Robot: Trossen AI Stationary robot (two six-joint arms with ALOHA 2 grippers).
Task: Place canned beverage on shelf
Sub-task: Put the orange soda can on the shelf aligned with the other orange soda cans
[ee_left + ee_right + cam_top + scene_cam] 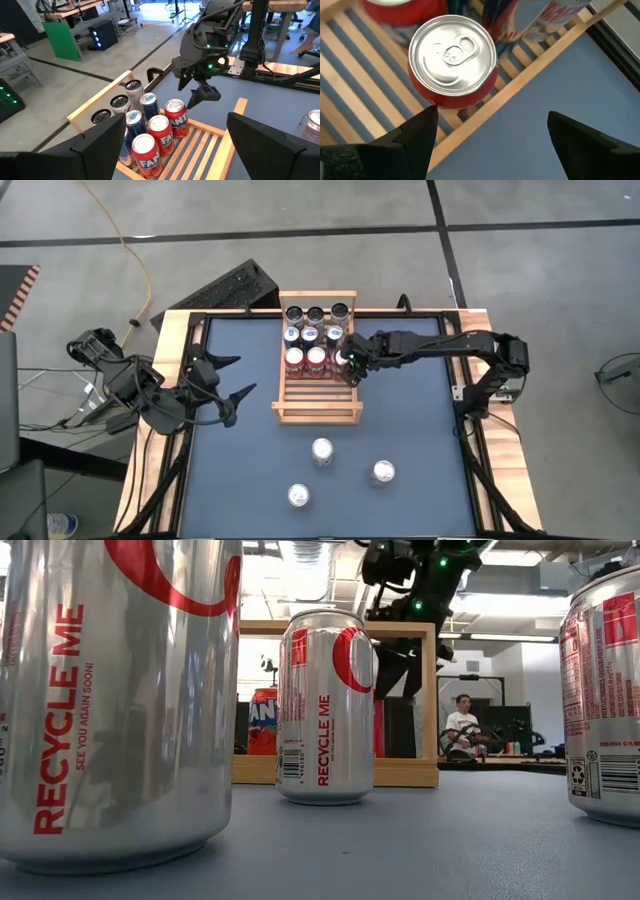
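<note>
High view | my right gripper (352,368) open, empty (above right red can (340,360)) on shelf (318,412) | risk: retreating fingers clip it, toppling neighbours

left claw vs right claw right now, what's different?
The left claw hangs over bare mat at the table's left edge, clear of the shelf; the right claw hangs over the shelf's right side. The left claw has no can near it; the right claw is just above a red can, not gripping it. Shared: both are open and empty.
</note>
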